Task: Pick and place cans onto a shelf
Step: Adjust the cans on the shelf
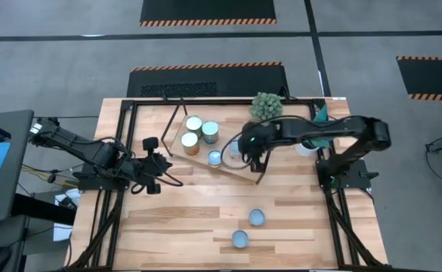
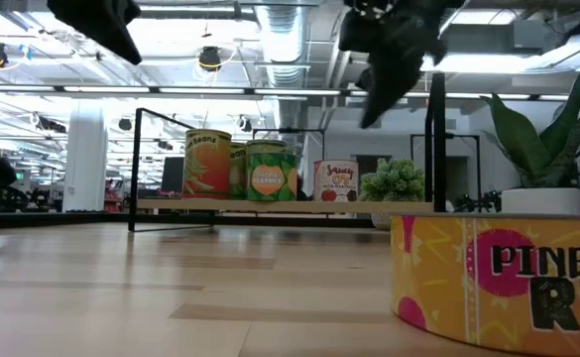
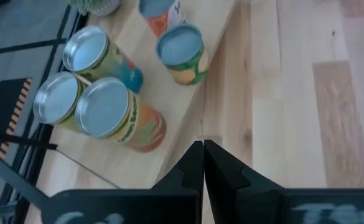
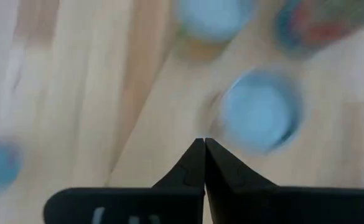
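behind front cans point(image 2: 232, 164), one half-hidden can point(image 2: 236, 169)

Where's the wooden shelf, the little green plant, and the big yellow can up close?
shelf point(image 1: 241, 171), high view: bare board near its front edge.
green plant point(image 1: 266, 106), high view: middle of the foliage.
yellow can point(image 2: 498, 283), low view: its printed side.

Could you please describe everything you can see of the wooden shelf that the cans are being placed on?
The shelf is a light wood rectangular board raised on thin black metal rod legs, standing skewed on the plank tabletop at its far middle. Five cans stand upright on it: three clustered at one end, two more apart nearer the other. A small green plant stands just beyond it. The right gripper hovers shut over its emptier end.
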`<state>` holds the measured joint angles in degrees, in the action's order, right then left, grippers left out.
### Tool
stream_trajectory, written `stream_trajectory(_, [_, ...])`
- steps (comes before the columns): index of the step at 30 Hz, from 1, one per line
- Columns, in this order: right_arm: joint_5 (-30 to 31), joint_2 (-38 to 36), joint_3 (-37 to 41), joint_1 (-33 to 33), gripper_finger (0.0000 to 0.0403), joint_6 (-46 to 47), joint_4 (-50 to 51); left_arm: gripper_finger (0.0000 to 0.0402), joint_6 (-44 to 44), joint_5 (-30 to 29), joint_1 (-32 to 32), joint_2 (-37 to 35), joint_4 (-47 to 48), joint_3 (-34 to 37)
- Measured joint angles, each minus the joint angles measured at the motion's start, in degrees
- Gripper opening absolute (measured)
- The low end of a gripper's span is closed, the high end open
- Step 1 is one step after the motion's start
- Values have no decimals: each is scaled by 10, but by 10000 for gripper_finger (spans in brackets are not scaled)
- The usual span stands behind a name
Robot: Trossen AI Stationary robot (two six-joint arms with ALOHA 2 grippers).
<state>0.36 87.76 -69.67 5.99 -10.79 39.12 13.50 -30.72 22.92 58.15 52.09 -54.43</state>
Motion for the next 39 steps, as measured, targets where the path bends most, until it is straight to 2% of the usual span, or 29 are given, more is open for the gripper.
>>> stream_trajectory(3, [-2, -30, 70, 24, 30, 19, -138, 0, 1, 0, 0, 0, -8, 0])
stream_trajectory(5, [-3, -32, 90, 32, 30, 26, -159, 0, 0, -2, 0, 0, -7, 0])
stream_trajectory(8, [-2, -10, 87, 31, 26, 24, -155, 0, -8, -6, 0, 0, -7, 0])
stream_trajectory(12, [-3, 32, 40, 30, 17, -1, -142, 0, -24, -21, -2, 0, -9, 0])
stream_trajectory(20, [-3, 122, -112, 39, 24, -7, 56, 0, -32, -21, -20, 0, -21, 0])
stream_trajectory(28, [-6, 171, -119, 48, 18, -30, 56, 0, -36, -21, -24, 0, -19, 0])
stream_trajectory(39, [1, 168, -118, 93, 27, -59, 35, 0, -35, -21, -24, 0, -19, 0])
